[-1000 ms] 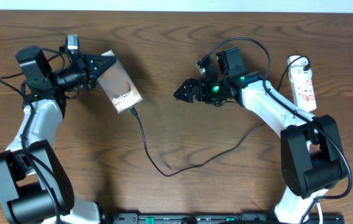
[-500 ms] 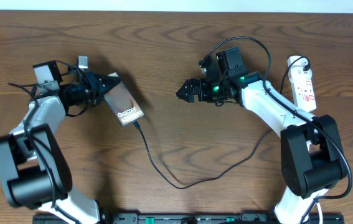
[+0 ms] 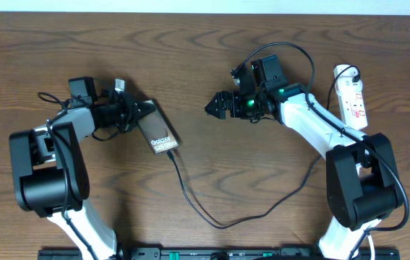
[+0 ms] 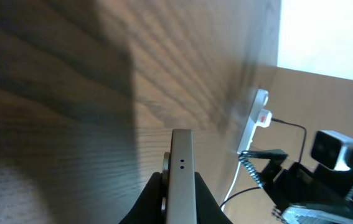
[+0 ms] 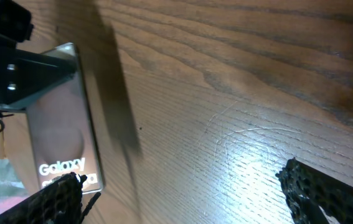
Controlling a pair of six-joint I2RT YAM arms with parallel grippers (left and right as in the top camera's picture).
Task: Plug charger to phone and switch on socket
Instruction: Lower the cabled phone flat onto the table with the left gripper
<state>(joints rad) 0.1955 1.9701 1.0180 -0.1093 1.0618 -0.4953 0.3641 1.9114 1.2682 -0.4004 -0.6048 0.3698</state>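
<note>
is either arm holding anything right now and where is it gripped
The left pincer is shut on the phone, clamping the end away from its Galaxy lettering. The right pincer is open, holding nothing.

White arm links (image 3: 312,118), black joints (image 3: 360,180), looping black cables (image 3: 284,44), black right hand (image 3: 212,107) — green wrist light (image 3: 249,103).

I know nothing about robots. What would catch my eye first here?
Probably the dark phone left of centre, pinched at one end by the left arm's jaws, with a thin black cable looping from its other end across the table. The right arm's jaws stand open near the middle, and a white power strip lies far to the right.
</note>
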